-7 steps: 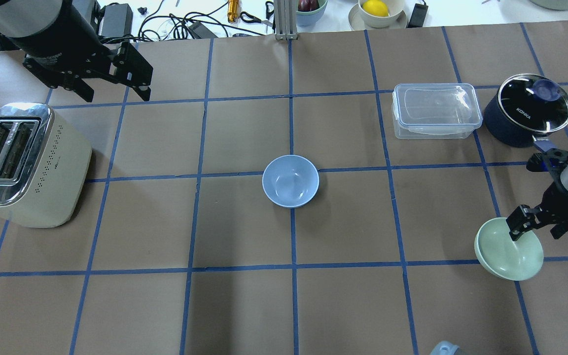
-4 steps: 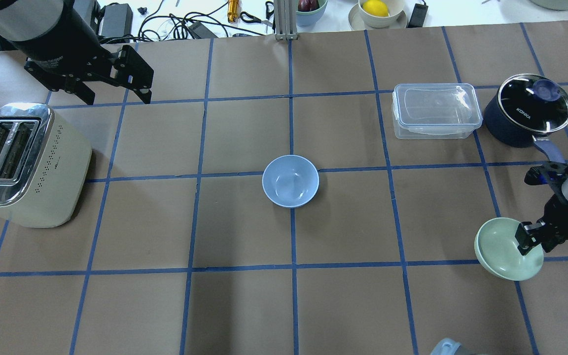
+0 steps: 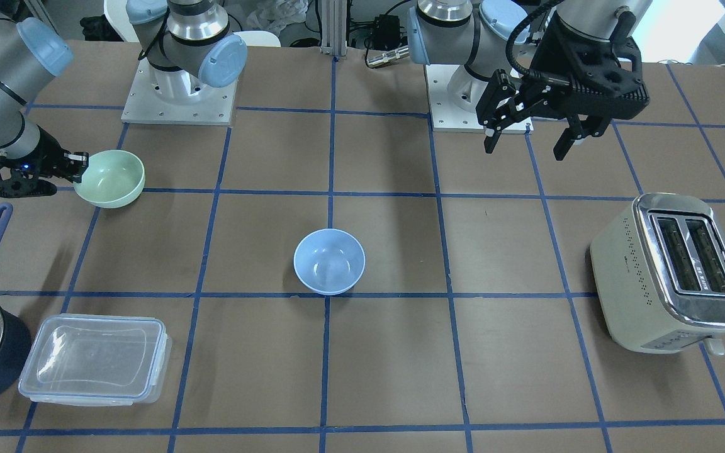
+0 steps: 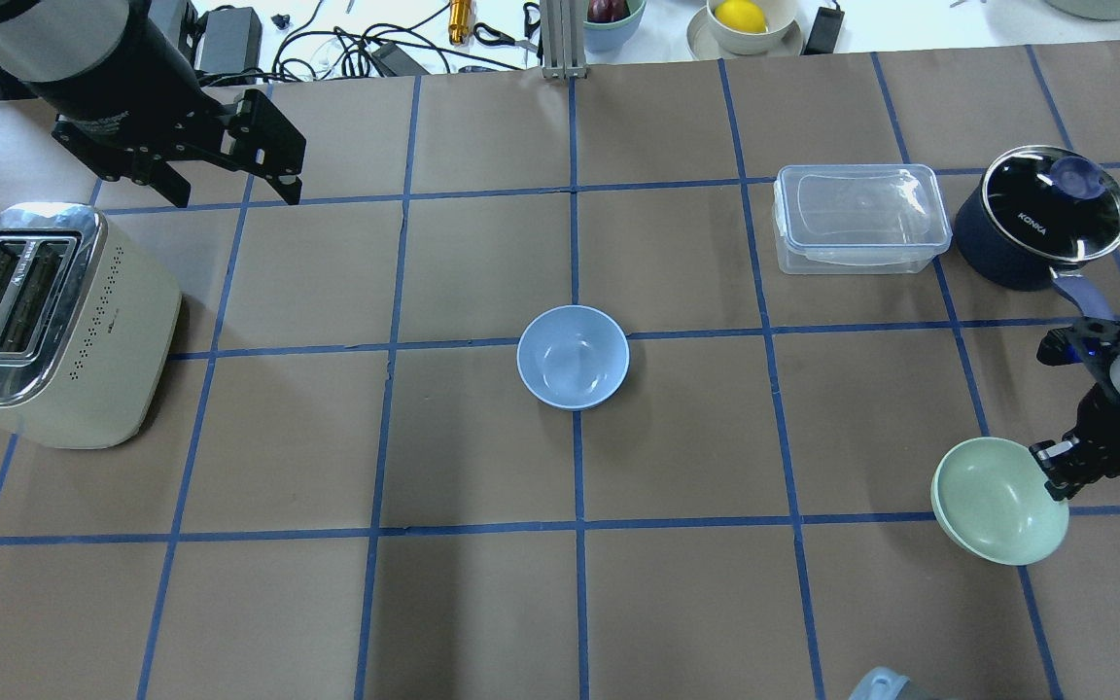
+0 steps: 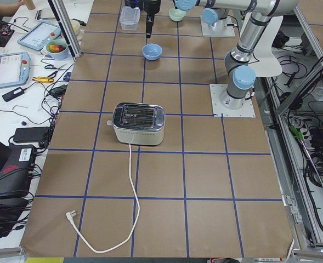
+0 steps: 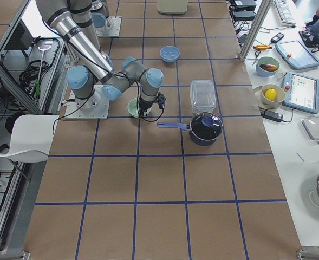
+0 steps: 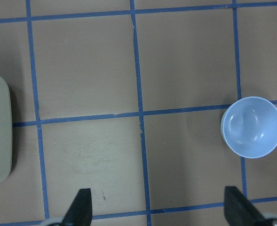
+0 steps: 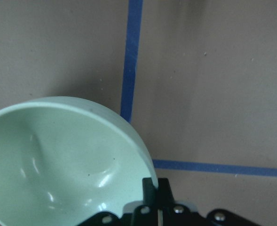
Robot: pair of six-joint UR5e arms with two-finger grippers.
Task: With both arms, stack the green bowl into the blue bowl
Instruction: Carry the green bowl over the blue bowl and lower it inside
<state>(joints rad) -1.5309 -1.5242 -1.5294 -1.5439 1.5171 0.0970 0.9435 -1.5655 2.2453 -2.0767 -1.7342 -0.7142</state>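
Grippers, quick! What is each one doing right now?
Left gripper: open, holding nothing.
Right gripper: shut on the green bowl, at its rim.

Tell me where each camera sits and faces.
Front: across the table, facing the robot; left gripper, right gripper show.
Overhead: behind the robot, looking down; same grippers.
Left side: table's end; left arm nearest.
Right side: opposite end; right arm nearest.
Left wrist: looks down; fingertips show.
Right wrist: close on green bowl; right gripper grips it.
Shared: front and overhead show the blue bowl.
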